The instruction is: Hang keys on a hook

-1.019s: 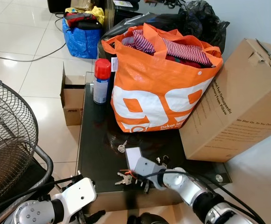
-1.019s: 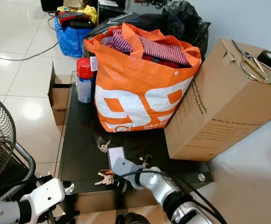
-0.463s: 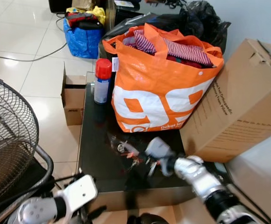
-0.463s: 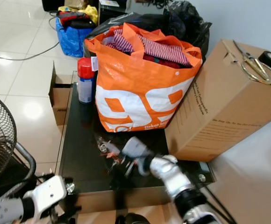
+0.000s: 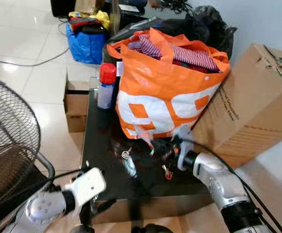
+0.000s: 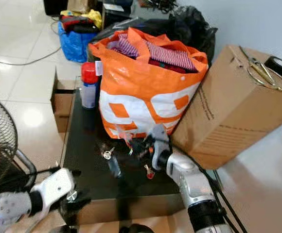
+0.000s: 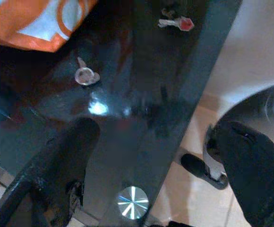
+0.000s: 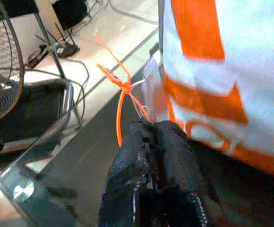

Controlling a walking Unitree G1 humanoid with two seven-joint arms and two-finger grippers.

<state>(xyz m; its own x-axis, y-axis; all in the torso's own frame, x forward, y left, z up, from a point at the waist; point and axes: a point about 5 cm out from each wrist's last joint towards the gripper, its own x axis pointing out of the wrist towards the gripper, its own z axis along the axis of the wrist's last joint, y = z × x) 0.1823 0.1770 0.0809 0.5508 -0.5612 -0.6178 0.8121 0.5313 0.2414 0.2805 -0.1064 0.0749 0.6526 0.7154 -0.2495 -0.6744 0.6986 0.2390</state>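
Observation:
My right gripper [image 5: 164,145] hovers over the black glass table [image 5: 99,145], just in front of the orange bag [image 5: 170,92]. It is shut on a key bunch [image 8: 144,111] with an orange zip tie [image 8: 121,87], and the bunch hangs off the glass. A single silver key [image 5: 125,154] lies on the table to its left. A key with a red tag [image 5: 167,171] lies nearer the front edge. My left gripper [image 7: 156,156] is open and low at the table's front left corner, with nothing between its fingers [image 7: 66,151].
A red-capped spray can [image 5: 105,85] stands at the table's back left. A large cardboard box [image 5: 250,102] leans at the right. A wire fan guard [image 5: 7,141] is at the left, with a small carton [image 5: 75,104] and a blue bag [image 5: 86,41] on the tiled floor.
My right gripper has lifted the key bunch from the table's front edge and carried it up and back toward the orange bag. The camera has shifted slightly.

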